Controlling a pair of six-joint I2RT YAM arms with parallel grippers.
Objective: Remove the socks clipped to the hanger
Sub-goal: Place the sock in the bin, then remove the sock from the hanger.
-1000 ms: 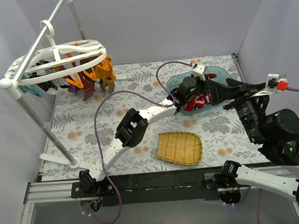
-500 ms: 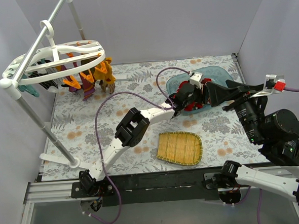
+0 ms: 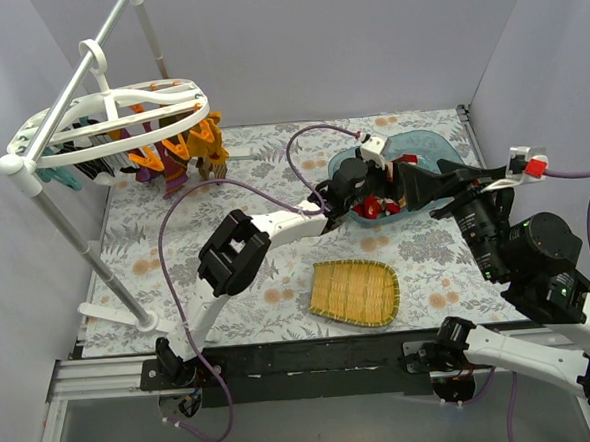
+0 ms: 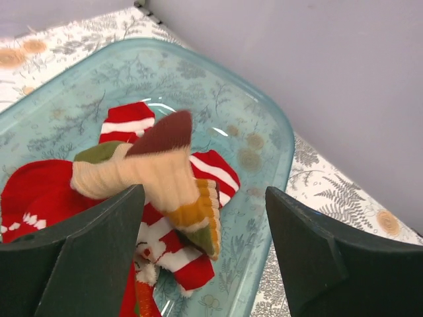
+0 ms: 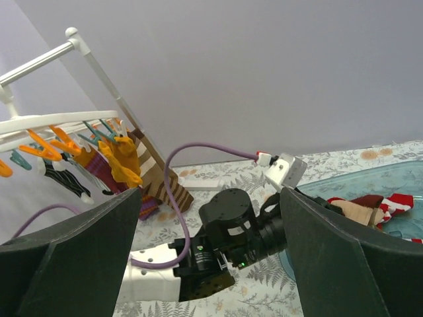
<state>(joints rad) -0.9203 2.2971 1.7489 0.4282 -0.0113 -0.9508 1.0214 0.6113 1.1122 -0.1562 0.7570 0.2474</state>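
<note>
The white plastic oval drying hanger (image 3: 142,102) hangs by its hook from the grey-white pole stand (image 3: 75,234) in the upper left of the top view. Socks dangle from its orange and teal clips (image 3: 149,158): an orange sock (image 3: 208,138), a purple-and-maroon sock (image 3: 172,170) and, further left, black-and-white striped socks (image 3: 96,165).

Right of centre in that view, near the far edge of the flower-patterned table (image 3: 177,253), stands a clear teal plastic tub (image 4: 221,86). In it lie red-and-white striped socks (image 4: 129,122) and a red sock with white figures (image 4: 33,191). On top of them lies a cream sock with a maroon toe and an orange-and-green cuff (image 4: 155,175).

The left hand (image 4: 201,198) hovers over the tub with its two dark fingers (image 4: 99,231) spread wide. The cream sock lies in the tub below the gap, pinched by neither finger.

The right hand (image 5: 210,198) is raised at the right of the top view. Its fingers are also wide apart, with nothing between them, and it faces the left arm and the hanger.

A woven bamboo tray (image 3: 355,292) lies on the table in the lower middle, apart from the tub.
</note>
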